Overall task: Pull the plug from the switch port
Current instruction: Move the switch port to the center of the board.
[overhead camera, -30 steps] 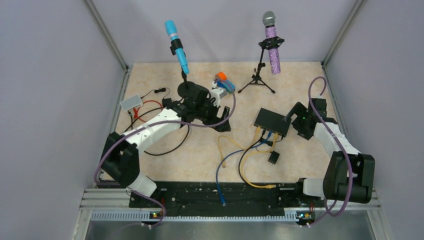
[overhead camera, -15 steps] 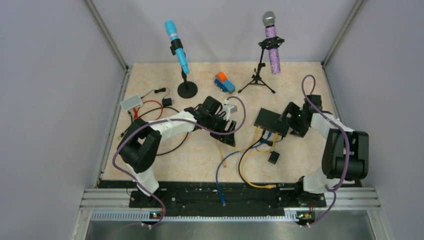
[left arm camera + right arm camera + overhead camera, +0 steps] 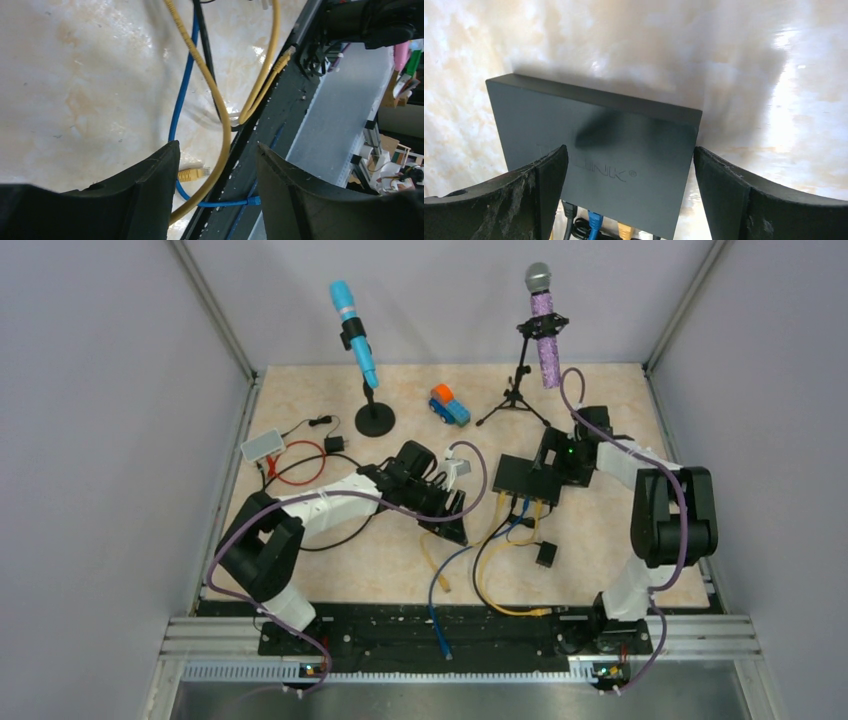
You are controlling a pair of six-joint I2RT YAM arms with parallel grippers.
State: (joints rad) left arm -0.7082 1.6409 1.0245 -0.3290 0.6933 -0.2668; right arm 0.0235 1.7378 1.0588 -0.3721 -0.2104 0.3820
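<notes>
Matt black switch (image 3: 614, 145) (plastic-looking); glossy marbled tabletop (image 3: 724, 60).

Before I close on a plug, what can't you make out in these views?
Right wrist view: ports on the switch and most of each plug, cut off by the bottom edge.
Top view: which port each plug fills, too small; the right gripper overlaps the switch.
Left wrist view: whether the left gripper touches the yellow cable between its fingers; switch out of frame.

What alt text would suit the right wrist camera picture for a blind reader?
A flat black switch box lies on a pale marbled table, between the open fingers of the right claw. A black plug, a blue plug and a yellow plug sit in its bottom edge.
</notes>
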